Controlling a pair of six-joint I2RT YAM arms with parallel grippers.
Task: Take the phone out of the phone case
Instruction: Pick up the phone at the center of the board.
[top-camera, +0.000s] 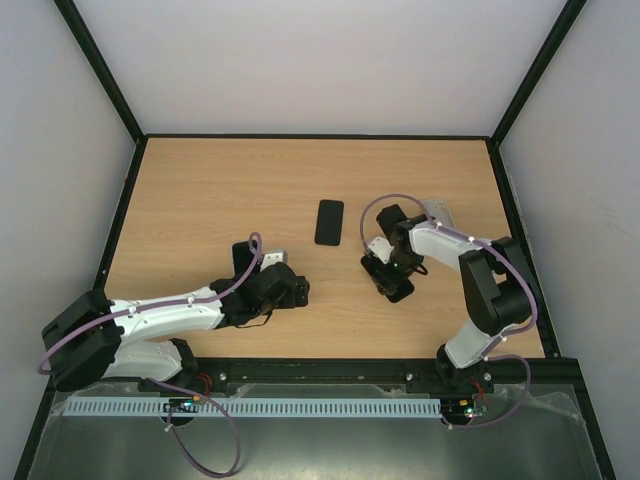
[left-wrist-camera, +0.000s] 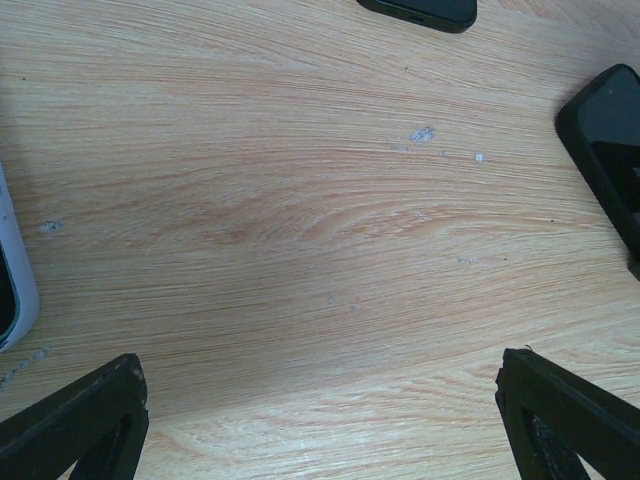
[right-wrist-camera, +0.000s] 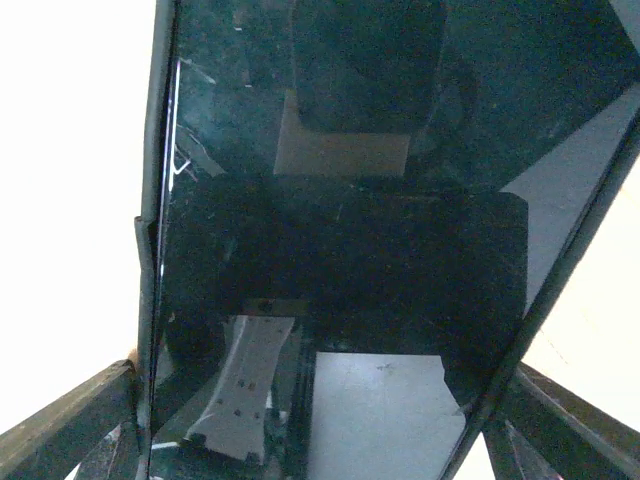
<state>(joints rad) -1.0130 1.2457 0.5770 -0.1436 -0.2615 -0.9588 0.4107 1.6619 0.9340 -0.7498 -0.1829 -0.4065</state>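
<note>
The table (left-wrist-camera: 300, 230) is pale wood-grain board, smooth and matt, with a few whitish specks toward the upper right of the left wrist view. The black phone (right-wrist-camera: 340, 250) filling the right wrist view has a glossy, mirror-like glass face with fine scratches near its left edge. The phone case (left-wrist-camera: 20, 280) rim looks like smooth, softly matt plastic. The left arm (top-camera: 165, 315) has a shiny white plastic shell.

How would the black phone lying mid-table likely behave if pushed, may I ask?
The black phone lies flat on the table, so it should slide, not roll or tip. It looks rigid, so bending seems unlikely. Its thin edges may be hard to grip.
</note>
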